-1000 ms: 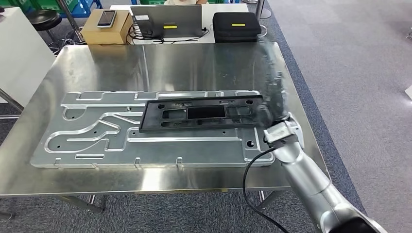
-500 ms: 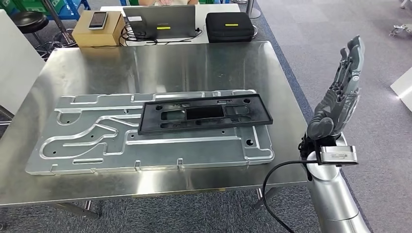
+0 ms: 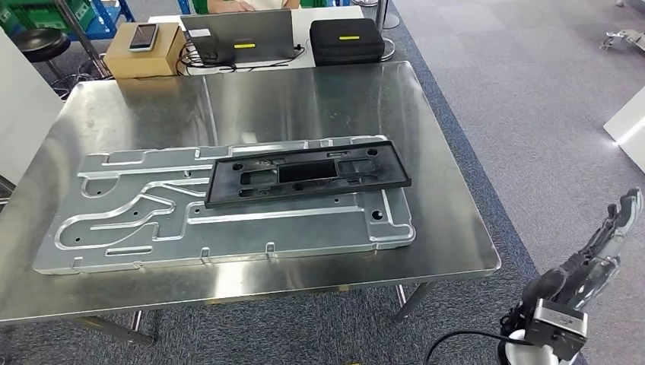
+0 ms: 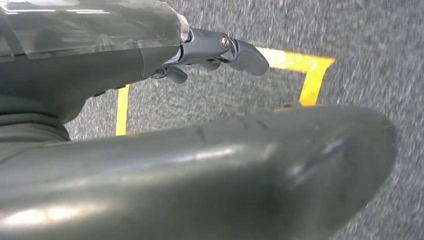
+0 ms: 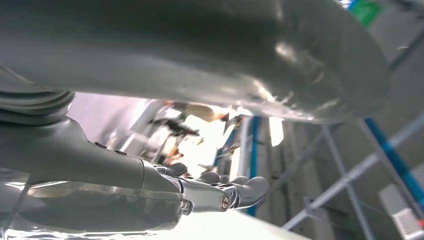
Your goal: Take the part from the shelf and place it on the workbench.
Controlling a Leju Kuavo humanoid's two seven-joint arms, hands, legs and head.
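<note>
Part: a flat black plastic frame (image 3: pixel 308 172) with rectangular cut-outs lies on the workbench (image 3: pixel 456 228), resting on top of a large machined aluminium plate (image 3: pixel 220 217); nothing grips it.
Part's place: over the plate's far right portion, its long side running roughly along the workbench's far edge, slightly skewed; its right end reaches near the plate's right edge.
Aluminium plate: spans most of the workbench's width, its near edge close to the workbench's near edge, its left end close to the left edge.
Open room on the workbench: a wide bare steel band between the plate and the far edge, and a narrower bare strip between the plate's right end and the right edge.
Right hand (image 3: pixel 589 262): off the workbench, beyond its near right corner and over the grey carpet, fingers extended and apart, holding nothing.
Left hand (image 4: pixel 210 50): seen in the left wrist view over grey carpet with yellow floor tape (image 4: pixel 300 70); fingers look loosely curled, nothing visible in them, but it is open.
Beyond the far edge: a laptop (image 3: pixel 239 34), a black case (image 3: pixel 346 39) with a yellow label, and a cardboard box (image 3: pixel 141 53) with a phone (image 3: pixel 143 36) on it.
Writing: none legible.
</note>
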